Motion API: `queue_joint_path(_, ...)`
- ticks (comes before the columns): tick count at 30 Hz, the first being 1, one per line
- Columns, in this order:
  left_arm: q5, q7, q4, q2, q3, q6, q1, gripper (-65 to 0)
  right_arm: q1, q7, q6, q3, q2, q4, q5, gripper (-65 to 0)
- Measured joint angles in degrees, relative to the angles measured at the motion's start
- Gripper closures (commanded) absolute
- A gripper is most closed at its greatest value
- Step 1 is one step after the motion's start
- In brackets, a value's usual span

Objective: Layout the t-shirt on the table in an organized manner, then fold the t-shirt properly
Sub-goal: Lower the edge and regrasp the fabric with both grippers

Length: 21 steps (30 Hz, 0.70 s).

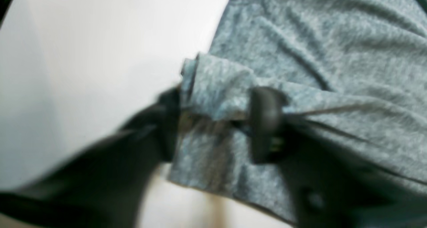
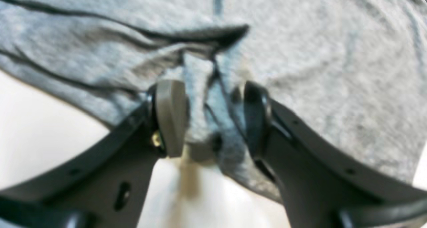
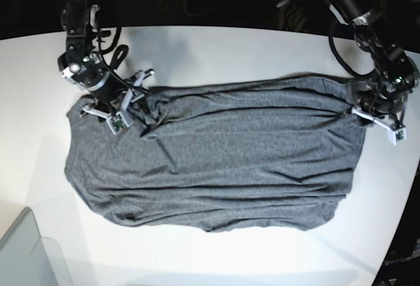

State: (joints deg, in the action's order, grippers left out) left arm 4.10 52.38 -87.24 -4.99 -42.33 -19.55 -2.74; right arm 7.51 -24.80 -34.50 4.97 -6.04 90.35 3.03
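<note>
1. Shirt [image 3: 216,155] lies spread across the middle of the tabletop [image 3: 230,50], long axis running left to right in the base view, with shallow wrinkles along its length.
2. Left end effector [image 3: 367,112] sits at the shirt's edge nearest the tabletop's right edge in the base view. In the left wrist view, left end effector [image 1: 213,121] has a folded hem of shirt [image 1: 317,54] between its fingers [image 1: 265,121], closing on it; view is blurred.
3. Right end effector [image 3: 128,105] sits at the shirt's far corner toward the tabletop's left edge. In the right wrist view, right end effector [image 2: 210,118] has a bunched ridge of shirt [image 2: 333,71] between its part-open pads [image 2: 170,116].
4. White tabletop [image 2: 40,121] shows below the cloth in both wrist views.
5. Shirt edge facing the tabletop's near edge lies free.
</note>
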Motion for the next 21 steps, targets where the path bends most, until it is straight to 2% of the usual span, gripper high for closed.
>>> queue_joint_path(6, 0.0, 0.0, 1.6, 0.0, 0.0, 0.0, 0.0, -21.0, 0.0, 0.0, 0.0, -0.2, 0.0, 0.0, 0.0, -28.8)
queue_joint_path(8, 0.0, 0.0, 1.6, 0.0, 0.0, 0.0, 0.1, -12.8, 0.0, 0.0, 0.0, -0.2, 0.0, 0.0, 0.0, -28.8)
queue_joint_path(10, 0.0, 0.0, 1.5, 0.0, -0.1, 0.0, 0.1, -0.7, 0.0, 0.1, 0.0, -0.2, 0.0, 0.0, 0.0, -28.8)
queue_joint_path(16, 0.0, 0.2, 1.4, 0.0, -0.1, 0.0, 0.5, 0.0, 0.3, 0.0, 0.0, -0.1, 0.0, 0.0, 0.0, -28.8)
queue_joint_path(21, 0.0, 0.7, -5.5, 0.2, -0.3, 0.0, 4.3, -0.2, 0.8, 0.0, 0.0, -0.1, 0.0, 0.0, 0.0, -28.8)
